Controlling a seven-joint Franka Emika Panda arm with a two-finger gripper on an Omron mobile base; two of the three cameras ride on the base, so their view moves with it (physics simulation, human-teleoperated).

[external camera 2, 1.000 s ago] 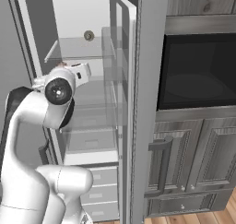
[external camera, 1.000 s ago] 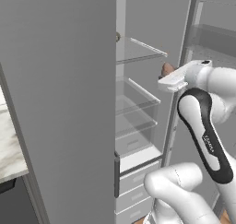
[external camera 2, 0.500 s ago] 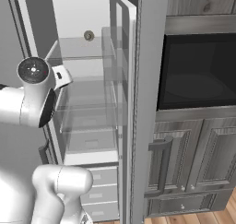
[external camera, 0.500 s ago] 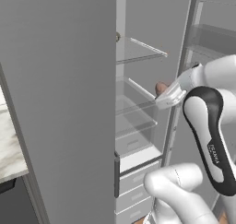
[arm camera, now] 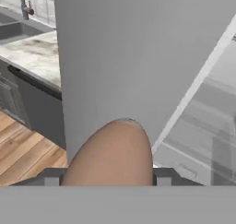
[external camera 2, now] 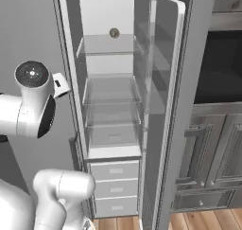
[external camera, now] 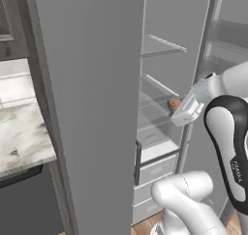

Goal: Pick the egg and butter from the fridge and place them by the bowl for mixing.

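Observation:
My gripper [arm camera: 108,177] is shut on the egg [arm camera: 113,154], a smooth reddish-brown ovoid standing up between the two dark fingertips [arm camera: 53,177]. In the left base view the egg [external camera: 173,103] pokes out of the white hand just in front of the fridge's open compartment. The fridge [external camera 2: 111,58] is tall and grey, with glass shelves and white drawers [external camera 2: 116,189]. Its grey left door [external camera: 87,108] stands directly ahead of the hand. The bowl is out of view.
A marble counter [external camera: 19,132] lies left of the fridge, with a sink and faucet [arm camera: 20,6] further along. The open fridge door [external camera 2: 165,106] carries clear bins. A dark oven and panelled cabinets [external camera 2: 217,129] stand to the right. A small round item, likely the butter, sits on the fridge's top shelf.
The hand has swung left and down out of the fridge shelves with the egg held. Both base views have shifted, so more of the counter at the left now shows.

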